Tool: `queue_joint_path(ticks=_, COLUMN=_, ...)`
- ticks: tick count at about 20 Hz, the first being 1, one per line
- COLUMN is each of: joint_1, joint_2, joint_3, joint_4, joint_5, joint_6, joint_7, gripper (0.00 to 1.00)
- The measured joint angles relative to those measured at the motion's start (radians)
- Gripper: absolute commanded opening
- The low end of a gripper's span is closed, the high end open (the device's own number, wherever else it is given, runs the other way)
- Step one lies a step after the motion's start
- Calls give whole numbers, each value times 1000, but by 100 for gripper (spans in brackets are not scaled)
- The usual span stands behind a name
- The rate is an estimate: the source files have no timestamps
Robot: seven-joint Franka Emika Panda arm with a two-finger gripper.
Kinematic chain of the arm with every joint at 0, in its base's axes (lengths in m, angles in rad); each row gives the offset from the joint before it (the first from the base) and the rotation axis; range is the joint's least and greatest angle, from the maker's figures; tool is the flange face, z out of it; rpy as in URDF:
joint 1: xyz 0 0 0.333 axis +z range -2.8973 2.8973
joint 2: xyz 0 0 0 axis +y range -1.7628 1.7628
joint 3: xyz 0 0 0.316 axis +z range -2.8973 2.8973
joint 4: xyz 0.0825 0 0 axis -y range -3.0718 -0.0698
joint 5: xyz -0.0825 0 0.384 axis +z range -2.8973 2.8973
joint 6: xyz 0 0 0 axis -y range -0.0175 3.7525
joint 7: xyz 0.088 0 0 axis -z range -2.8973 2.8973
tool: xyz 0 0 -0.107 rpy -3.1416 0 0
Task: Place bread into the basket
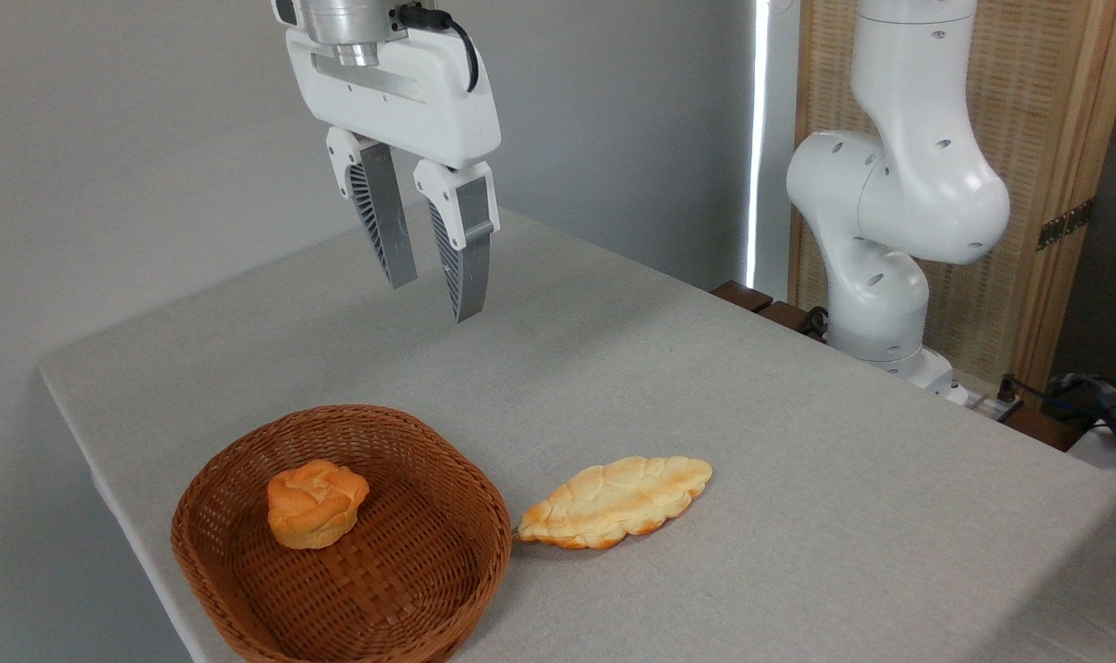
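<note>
Table (797, 442): grey cloth surface; it carries everything.
Arm base (889, 230): white, at the far right edge of the table.
Gripper (434, 290): high over the far left part, fingers apart, holding nothing.
Basket (484, 497): reddish-brown wicker, near left.
Bread (618, 500): flat leaf-shaped pastry on the table, just right of the basket, its left tip at the rim.
Bun (316, 502): small, round, orange, inside the basket.

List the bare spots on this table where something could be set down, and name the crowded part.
Free: the wide stretch of table right of the bread, toward the robot base; and the far half beneath the raised, open gripper. Crowded: the near left corner, where the basket holds a bun and the bread's tip lies close beside its rim.
</note>
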Motion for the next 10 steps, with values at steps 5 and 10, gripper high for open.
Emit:
queue_joint_path(ticks=5, joint_1=0, joint_2=0, joint_3=7, joint_4=0, joint_5=0, joint_6=0, joint_7=0, gripper=100)
queue_joint_path(ticks=10, joint_1=0, joint_2=0, joint_3=8, joint_4=0, joint_5=0, joint_6=0, joint_7=0, gripper=100)
